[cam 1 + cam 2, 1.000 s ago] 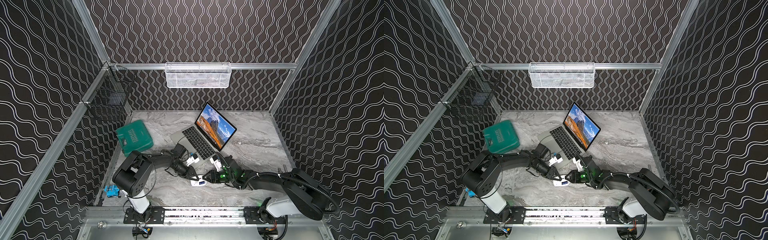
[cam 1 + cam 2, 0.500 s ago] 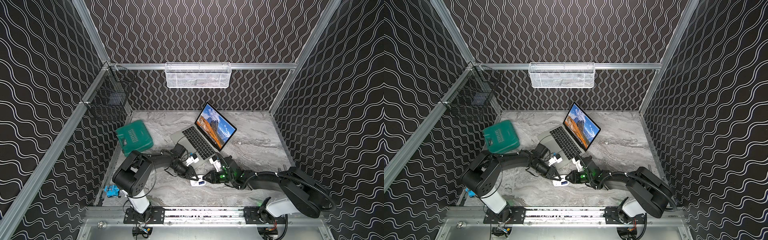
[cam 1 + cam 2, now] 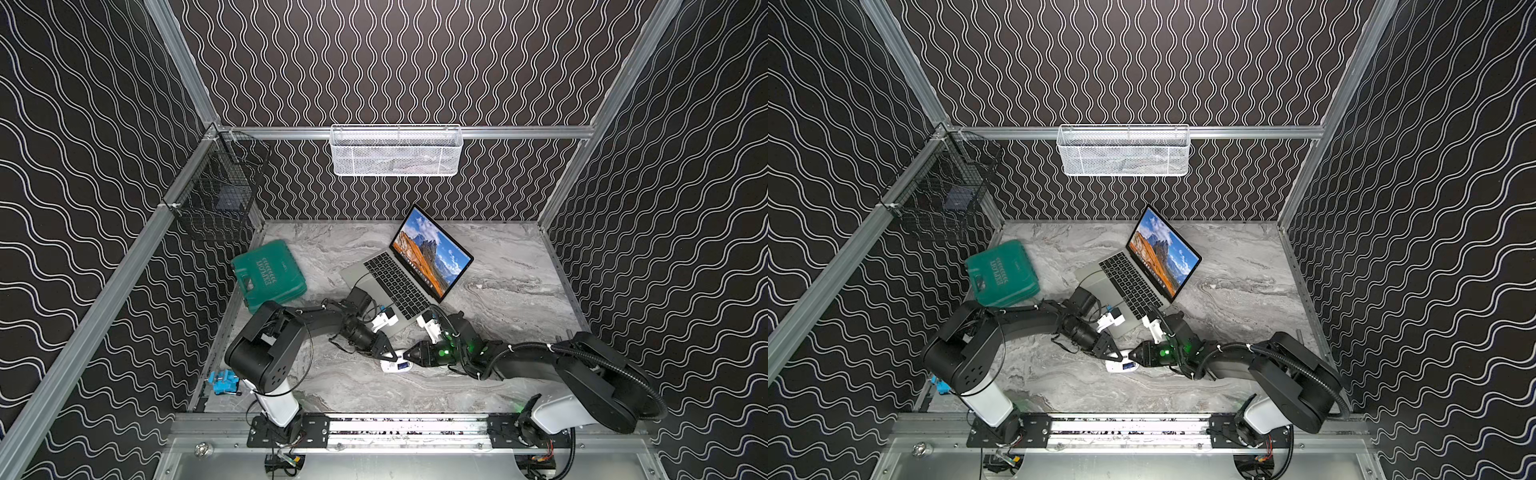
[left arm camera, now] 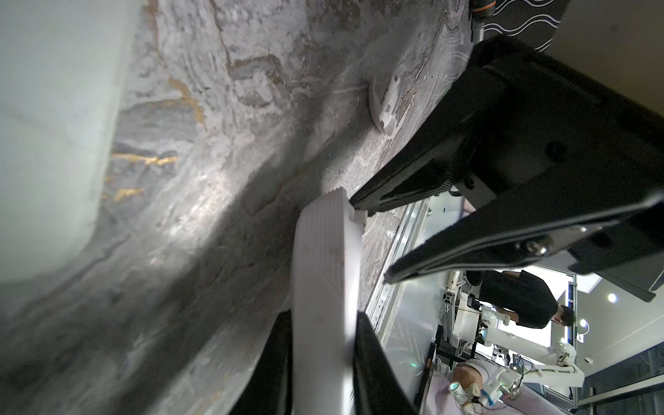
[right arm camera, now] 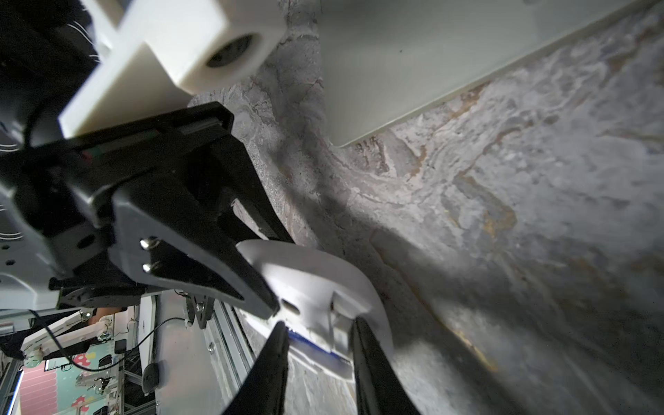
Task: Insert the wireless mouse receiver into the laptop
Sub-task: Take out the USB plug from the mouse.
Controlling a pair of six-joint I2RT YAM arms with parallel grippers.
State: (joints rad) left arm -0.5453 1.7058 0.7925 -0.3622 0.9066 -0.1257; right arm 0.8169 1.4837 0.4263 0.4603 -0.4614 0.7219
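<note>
The wireless mouse (image 4: pixel 325 258) is sitting underside-up, low over the bench (image 3: pixel 498 291) near the laptop (image 3: pixel 399 282), clamped in your left pincer (image 4: pixel 323 319), while your right pincer (image 5: pixel 319 325) is standing apart astride what is likely the receiver (image 5: pixel 339 309), so an off-centre pinch is risking twisting the mouse loose.

Top views are sharp and evenly lit; in the right wrist view the laptop (image 5: pixel 431 54) blurs, with dark shadow beside it.
</note>
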